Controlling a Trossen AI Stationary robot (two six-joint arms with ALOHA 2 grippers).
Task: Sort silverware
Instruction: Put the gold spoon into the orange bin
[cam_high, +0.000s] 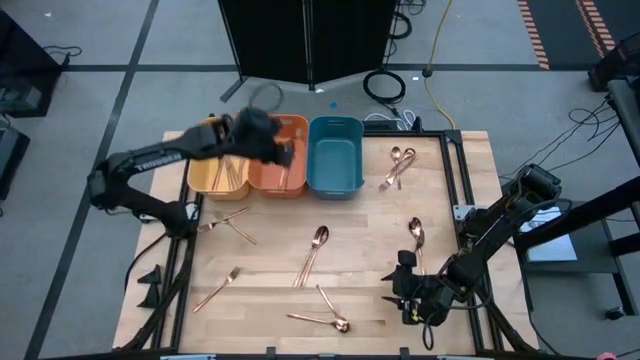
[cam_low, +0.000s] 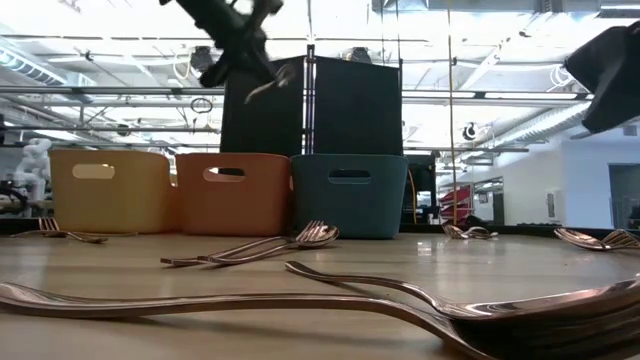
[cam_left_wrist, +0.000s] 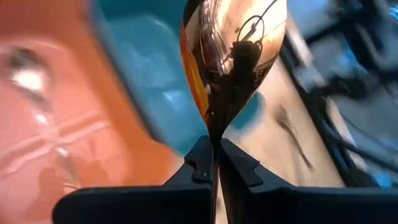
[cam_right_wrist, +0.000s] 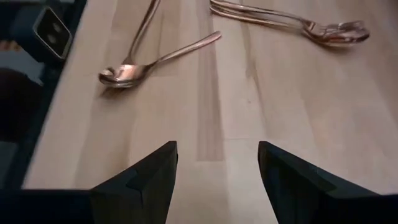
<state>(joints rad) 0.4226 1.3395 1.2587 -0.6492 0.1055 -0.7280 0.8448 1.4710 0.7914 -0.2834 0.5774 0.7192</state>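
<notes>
My left gripper (cam_high: 268, 140) hovers over the orange bin (cam_high: 282, 172) and is shut on a copper spoon (cam_left_wrist: 233, 56), whose bowl fills the left wrist view. In the low view the same gripper (cam_low: 238, 45) is high above the bins, with the spoon (cam_low: 264, 86) sticking out below it. My right gripper (cam_high: 405, 288) is open, low over the table's near right part, holding nothing. Loose copper silverware lies flat on the wood: a group (cam_high: 400, 165) near the teal bin (cam_high: 335, 155), a spoon (cam_high: 415, 232), pieces (cam_high: 312, 255) in the middle, and others (cam_high: 320, 318) near the front. My left gripper pinches the spoon between its two fingers (cam_left_wrist: 200, 167) at the neck (cam_left_wrist: 214, 142), just below the bowl. The bowl sticks out past the fingertips and the handle is hidden behind the fingers. The spoon is lifted clear, above the bins.
The yellow bin (cam_high: 218, 168) stands left of the orange one and holds several pieces. More forks lie at the left (cam_high: 228, 225) and near left (cam_high: 215, 290). The right wrist view shows a spoon (cam_right_wrist: 130, 73) and forks (cam_right_wrist: 311, 28) ahead of the open fingers, with bare wood between.
</notes>
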